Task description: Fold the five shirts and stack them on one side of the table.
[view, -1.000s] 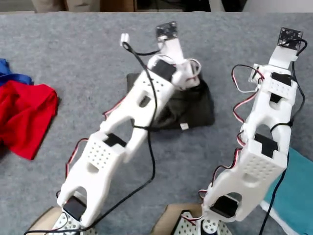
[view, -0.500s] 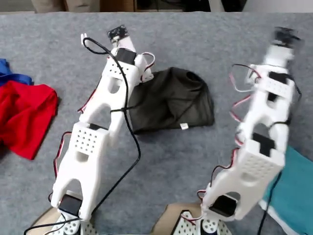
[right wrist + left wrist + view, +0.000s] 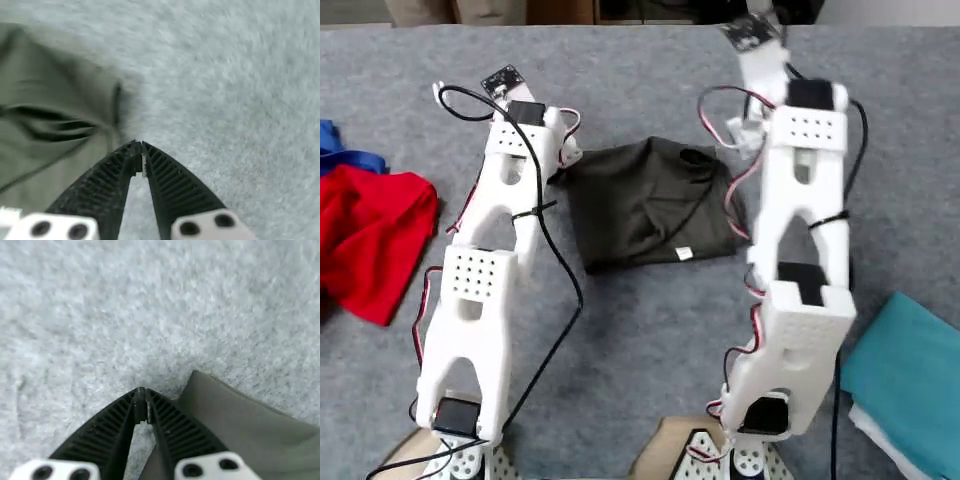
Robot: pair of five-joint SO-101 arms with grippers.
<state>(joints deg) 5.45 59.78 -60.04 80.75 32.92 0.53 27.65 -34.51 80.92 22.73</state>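
Nearest, at the right edge of the grey carpeted table [image 3: 650, 330], a flat teal shirt [image 3: 905, 365]; farther back at the left edge, a crumpled red shirt [image 3: 370, 240]. Mid-table, a loosely half-folded dark olive cotton shirt [image 3: 645, 205], long axis running left to right. Beyond, at its 2 far corners: left gripper [image 3: 141, 400] just off the far-left corner, right gripper [image 3: 138, 150] just beside the far-right edge, fingers pressed together on nothing in both cases. About equally near; probably calls for opening both before pinching the far hem.
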